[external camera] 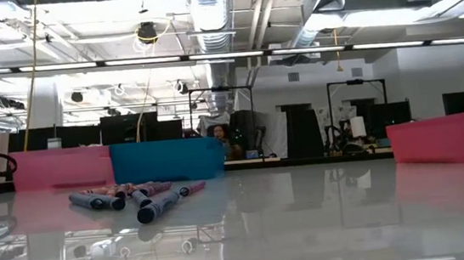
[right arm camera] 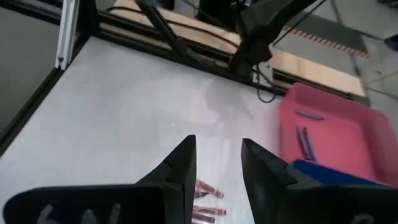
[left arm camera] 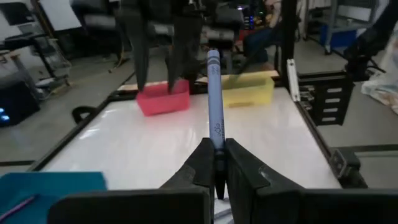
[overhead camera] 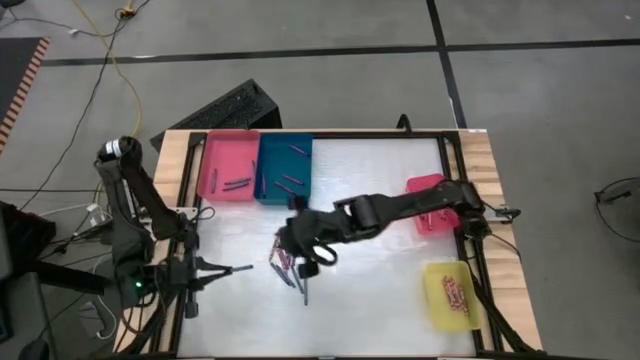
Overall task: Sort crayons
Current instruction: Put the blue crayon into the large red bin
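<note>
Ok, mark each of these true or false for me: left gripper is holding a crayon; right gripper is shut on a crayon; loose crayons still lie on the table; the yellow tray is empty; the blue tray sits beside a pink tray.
1. The left gripper holds a crayon: true, a grey-blue crayon.
2. The right gripper is shut on a crayon: false, it is open above the loose crayons, nothing between its fingers.
3. Loose crayons lie on the table: true.
4. The yellow tray is empty: false, it holds crayons.
5. The blue tray sits beside a pink tray: true.
</note>
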Motion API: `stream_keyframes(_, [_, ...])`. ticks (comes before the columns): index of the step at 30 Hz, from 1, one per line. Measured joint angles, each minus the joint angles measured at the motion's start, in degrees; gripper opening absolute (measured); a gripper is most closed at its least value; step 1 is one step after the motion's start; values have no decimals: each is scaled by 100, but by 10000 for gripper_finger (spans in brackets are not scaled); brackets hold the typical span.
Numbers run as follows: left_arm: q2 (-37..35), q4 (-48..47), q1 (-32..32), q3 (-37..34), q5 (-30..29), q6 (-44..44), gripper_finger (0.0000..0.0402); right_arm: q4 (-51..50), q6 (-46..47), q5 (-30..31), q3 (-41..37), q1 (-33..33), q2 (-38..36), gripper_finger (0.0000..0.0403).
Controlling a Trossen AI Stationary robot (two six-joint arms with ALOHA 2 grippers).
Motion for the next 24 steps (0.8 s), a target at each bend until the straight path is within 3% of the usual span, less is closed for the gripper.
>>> stream_keyframes(6, [-268,-423,-414,0,-421,-207,5,619,-36,-1202,-13,-521,626,122])
stream_keyframes(11, [-408,-731,-712,0,-709,-367,5,1824,55,-2452,-10,-869,1344,122])
stream_keyframes(18, [-517,-1487,-1169,2,-1285,-1090,5,3678,698,-3748,-20,-1158,2055,122])
stream_keyframes(24, [-522,-2521,-1340,2,-1346,-2375,5,4677,749,-3959,-10,-1180,2095,122])
